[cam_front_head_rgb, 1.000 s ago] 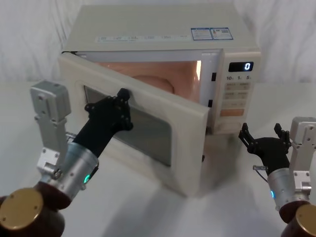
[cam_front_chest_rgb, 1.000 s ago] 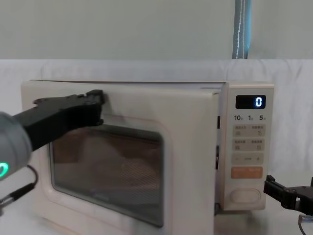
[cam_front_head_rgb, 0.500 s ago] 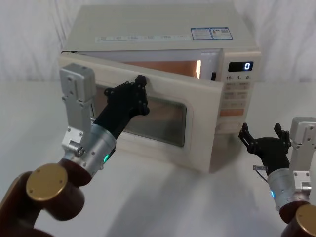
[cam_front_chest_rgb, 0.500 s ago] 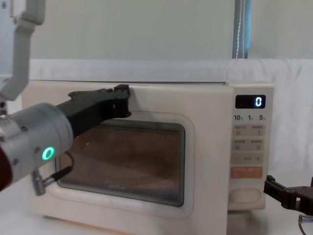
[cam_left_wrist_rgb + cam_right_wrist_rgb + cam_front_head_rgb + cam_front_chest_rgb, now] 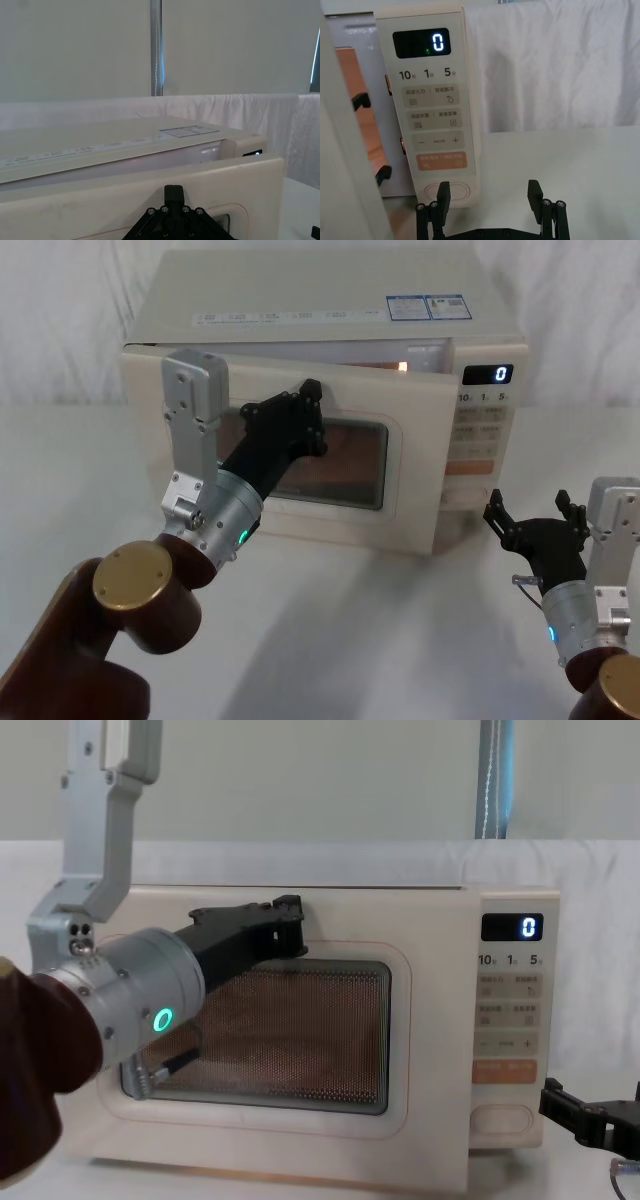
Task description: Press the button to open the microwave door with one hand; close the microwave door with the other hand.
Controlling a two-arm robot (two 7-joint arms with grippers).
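Left hand [image 5: 308,405], black two-fingered w/ silver wrist, green ring light and brown cylindrical segment, sits against the upper front of the large cream microwave door [image 5: 415,455] w/ the dark rounded window, just above the window's top edge; can't tell if its fingers are apart or together, they look folded onto the panel. Door is nearly shut but not latched: hinge on the left, free edge on the right stands a little nearer than the control panel, and a lit gap shows along the top in the head and left wrist views [image 5: 210,150]. So the key relation: door lies straight ahead (far side) of the left hand, its long axis running left-right, and the remaining swing is away from the robot, toward the oven body. Judgement: push needs to go far-ward, better nearer the free right edge for leverage; contact point is about mid-door. Right hand [image 5: 489,194], black two-fingered w/ blue-lit silver-grey wrist, is parked low on the white surface [image 5: 400,640] at near right, fingers apart, facing the wide cream rounded-oblong button [image 5: 448,191] at the panel's bottom, close but not touching. Left is clearly the nearer arm for the door.
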